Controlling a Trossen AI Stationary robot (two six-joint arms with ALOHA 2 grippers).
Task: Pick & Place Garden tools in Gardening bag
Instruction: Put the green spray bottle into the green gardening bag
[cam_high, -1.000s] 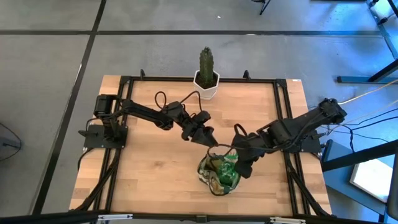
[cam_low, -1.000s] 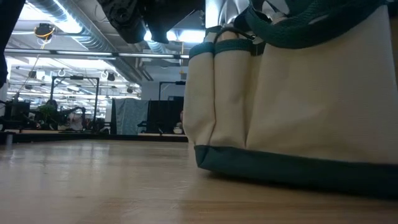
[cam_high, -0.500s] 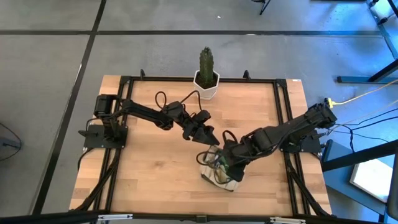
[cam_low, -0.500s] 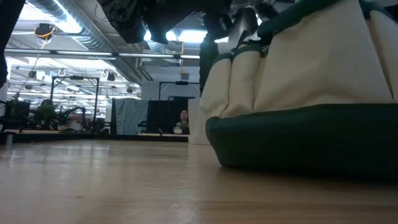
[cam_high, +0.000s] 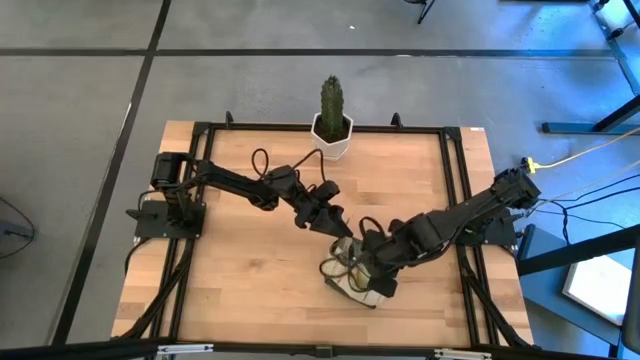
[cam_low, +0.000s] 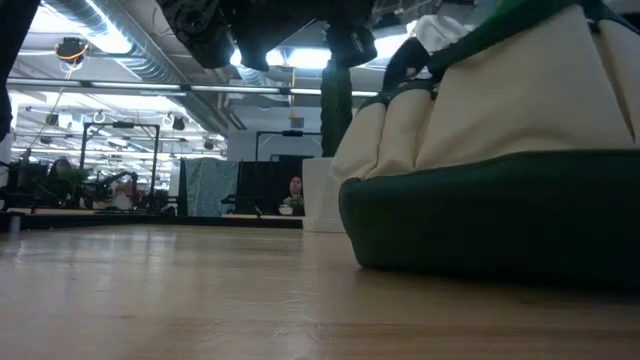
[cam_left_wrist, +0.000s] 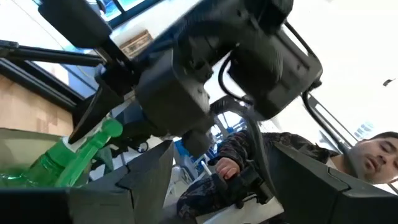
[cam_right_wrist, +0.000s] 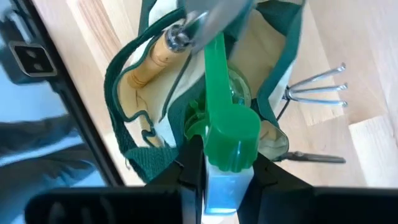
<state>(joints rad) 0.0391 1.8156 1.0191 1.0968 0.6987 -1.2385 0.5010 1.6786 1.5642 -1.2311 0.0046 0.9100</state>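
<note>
Two arms meet over the gardening bag (cam_high: 357, 282), which lies near the front middle of the table (cam_high: 240, 270), and much of it is covered from above by the right arm. In the low view the bag (cam_low: 500, 160) is tipped so its dark green base faces the camera and its right side runs off the frame. Within the right wrist view the bag's mouth (cam_right_wrist: 134, 118) gapes open, showing a wooden tool handle (cam_right_wrist: 152, 59) inside and a silver fork (cam_right_wrist: 317, 87) sticking out of a side pocket; how many tools are inside cannot be told.

The green spray bottle (cam_right_wrist: 227, 134) has its head pinched between the narrow fingers of the right gripper (cam_right_wrist: 225, 171), with its body reaching down into the bag's mouth. From above, that right gripper (cam_high: 362, 262) sits directly on top of the bag. The left gripper (cam_high: 335, 224) hangs just beside the bag on its far side, fingers spread apart with nothing between them; its own camera catches the bottle's nozzle (cam_left_wrist: 93, 140) close by and a person's hand (cam_left_wrist: 225, 168) beyond.

Against a second ago, the right arm has swung inward over the bag, the bottle's green no longer shows from above, and the bag has tilted up onto its side. The left arm has barely shifted. A cactus (cam_high: 331, 105) in a white pot stands at the table's far edge.
</note>
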